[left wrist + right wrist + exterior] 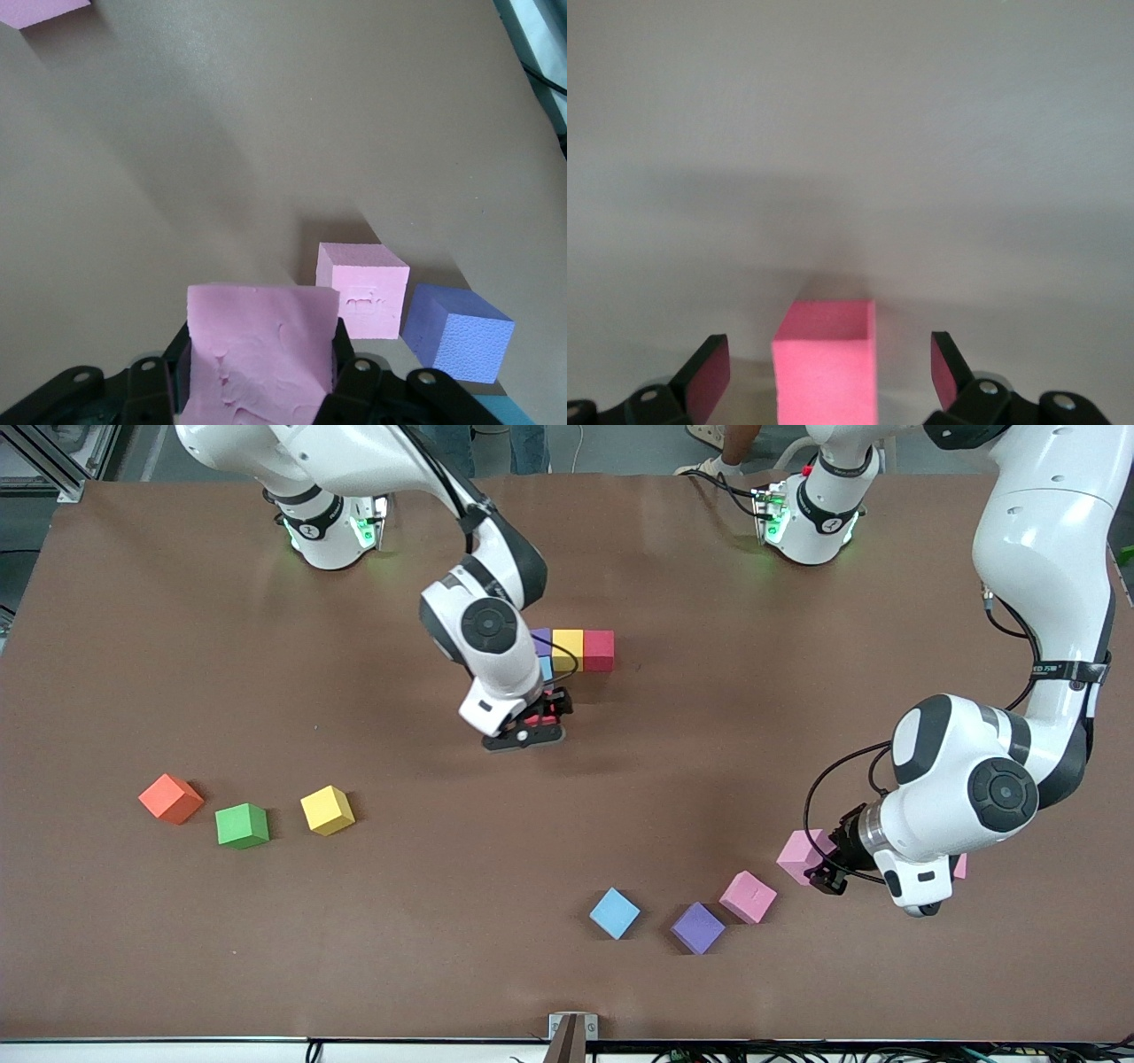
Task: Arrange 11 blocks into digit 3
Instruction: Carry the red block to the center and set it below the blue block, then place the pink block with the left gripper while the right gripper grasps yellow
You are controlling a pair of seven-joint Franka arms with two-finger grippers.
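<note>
Only the brown tabletop (177, 646) carries the things; no bin or tray shows. Mid-tabletop, a short row of matte foam cubes stands edge to edge: a purple cube (540, 640), partly hidden by the right arm, a yellow cube (568, 649) and a red cube (599, 649), with a light blue cube (546, 667) just at the purple one's 6 o'clock. The right tool (542, 717) is moving fast, well above the table, at that blue cube's 6 o'clock, its fingers spread wide above a red-pink cube (825, 359) and clear of its faces.

Toward the right arm's end lie an orange cube (171, 798), a green cube (242, 825) and a second yellow cube (327, 810), well apart from the row. Nearer the front camera lie another light blue cube (614, 912), a second purple cube (697, 927) and a pink cube (748, 896). At its 2 o'clock, the left tool (262, 372) is clamped on a pale pink cube (804, 856).
</note>
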